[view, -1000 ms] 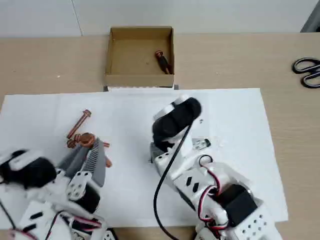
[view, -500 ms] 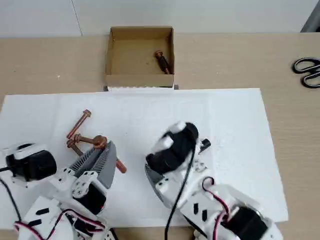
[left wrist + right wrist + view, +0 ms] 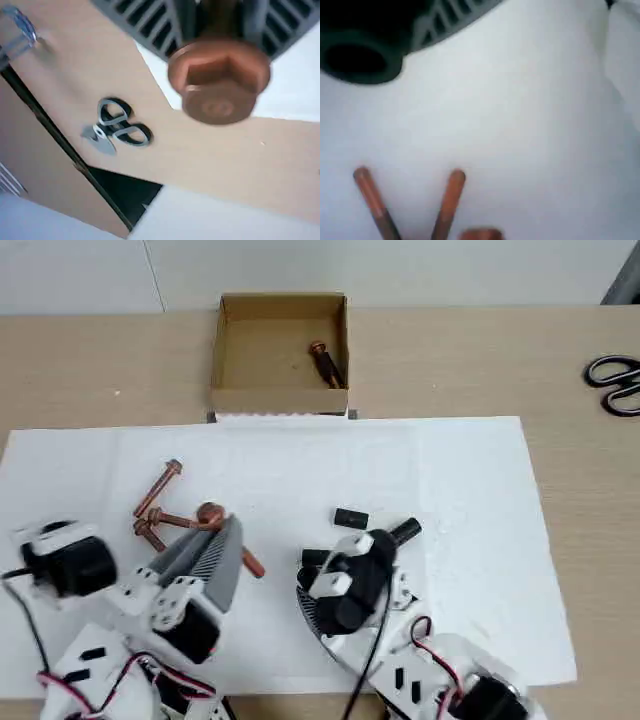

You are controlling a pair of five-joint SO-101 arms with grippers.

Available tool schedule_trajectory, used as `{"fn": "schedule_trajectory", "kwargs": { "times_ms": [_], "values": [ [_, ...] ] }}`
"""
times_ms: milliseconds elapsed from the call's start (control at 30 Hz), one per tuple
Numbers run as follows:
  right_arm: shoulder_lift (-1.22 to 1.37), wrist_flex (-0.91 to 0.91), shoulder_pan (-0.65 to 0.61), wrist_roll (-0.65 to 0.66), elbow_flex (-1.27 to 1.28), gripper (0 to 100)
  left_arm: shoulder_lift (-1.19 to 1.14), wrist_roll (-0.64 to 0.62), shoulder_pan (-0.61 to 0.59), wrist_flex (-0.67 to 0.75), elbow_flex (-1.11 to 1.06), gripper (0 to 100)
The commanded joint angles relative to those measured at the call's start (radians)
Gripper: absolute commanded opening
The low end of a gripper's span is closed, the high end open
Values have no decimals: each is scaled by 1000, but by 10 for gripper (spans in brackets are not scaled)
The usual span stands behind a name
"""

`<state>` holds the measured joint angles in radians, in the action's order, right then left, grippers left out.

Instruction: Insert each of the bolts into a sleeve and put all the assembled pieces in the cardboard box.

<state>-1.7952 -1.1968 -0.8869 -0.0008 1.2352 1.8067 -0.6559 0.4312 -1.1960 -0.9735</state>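
Observation:
My left gripper (image 3: 220,532) is shut on a copper bolt (image 3: 232,540) at the front left of the white sheet. Its hexagonal head (image 3: 219,82) pokes out between the grey fingers (image 3: 145,20). My right gripper (image 3: 313,568) sits at the front centre, shut on a black sleeve (image 3: 355,57) whose open end faces the wrist camera. Two loose black sleeves (image 3: 350,517) (image 3: 405,531) lie just beyond it. Loose copper bolts (image 3: 160,488) (image 3: 150,528) lie left of the held bolt, and two shafts (image 3: 449,200) appear in the right wrist view. The cardboard box (image 3: 280,398) at the back holds one assembled piece (image 3: 325,362).
A white paper sheet (image 3: 470,470) covers the work area on the wooden table. Black-handled scissors (image 3: 612,383) lie at the far right edge and appear again as scissors (image 3: 120,127) in the left wrist view. Bare sheet lies between the grippers and the box.
The right arm has drawn back toward the front edge, uncovering two sleeves. The left gripper has carried its bolt to the right, away from the loose bolts.

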Motion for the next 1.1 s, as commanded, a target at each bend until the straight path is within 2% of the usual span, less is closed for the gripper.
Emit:
{"fn": "schedule_trajectory", "kwargs": {
  "times_ms": [0,267,500,667,1067],
  "values": [
    [-18,111,-27,44,20,5,8,-5,49,81,-35,6],
    [-18,205,-97,94,89,5,8,-5,63,155,-97,6],
    [-18,208,-88,94,87,5,8,-3,63,152,-99,6],
    [-18,208,-28,94,75,5,8,46,57,153,-99,6],
    [-18,249,-24,94,54,5,8,41,61,195,-171,6]
  ]
}}
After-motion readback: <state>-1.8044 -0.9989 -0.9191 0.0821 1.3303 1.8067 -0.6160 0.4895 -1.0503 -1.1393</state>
